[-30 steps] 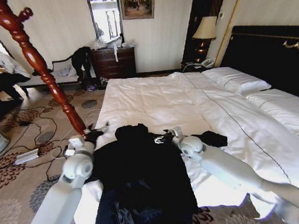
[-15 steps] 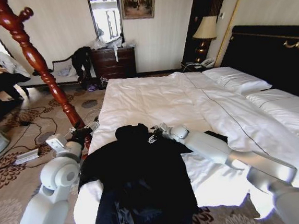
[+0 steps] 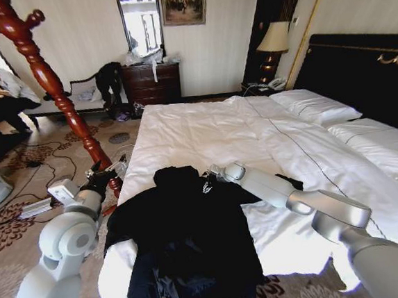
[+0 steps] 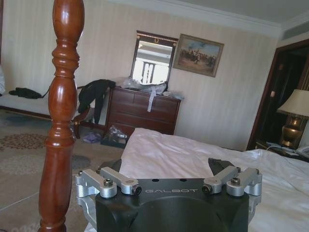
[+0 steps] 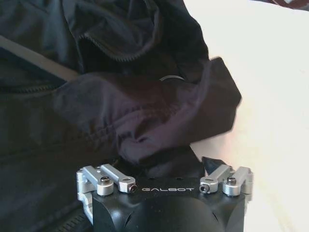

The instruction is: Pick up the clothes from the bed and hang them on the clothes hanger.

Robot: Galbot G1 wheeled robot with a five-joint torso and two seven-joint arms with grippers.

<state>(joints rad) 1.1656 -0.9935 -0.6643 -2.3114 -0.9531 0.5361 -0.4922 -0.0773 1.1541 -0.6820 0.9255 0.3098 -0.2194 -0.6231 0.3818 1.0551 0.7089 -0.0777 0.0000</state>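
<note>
The clothes (image 3: 192, 233), a black coat, lie spread flat on the foot of the bed (image 3: 204, 127), collar towards the far wall. My right gripper (image 3: 207, 179) is at the collar's right side, open. In the right wrist view (image 5: 161, 159) bunched black collar cloth (image 5: 120, 106) lies between its jaws, with white duvet (image 5: 270, 72) beside it. My left gripper (image 3: 106, 175) hovers open off the bed's left edge, next to the lower post of the clothes hanger (image 3: 46, 78). The left wrist view (image 4: 166, 166) has the red-brown post (image 4: 60, 121) close by.
Cables and a power strip (image 3: 37, 206) lie on the patterned carpet left of the bed. A dresser (image 3: 151, 83) with a mirror and a bench (image 3: 83, 96) stand at the far wall. A lamp (image 3: 273, 41) and the black headboard (image 3: 366, 71) are at the right.
My left gripper drew back to the left, off the coat's shoulder and towards the stand. My right gripper slid left and forward onto the collar. The coat lies where it was.
</note>
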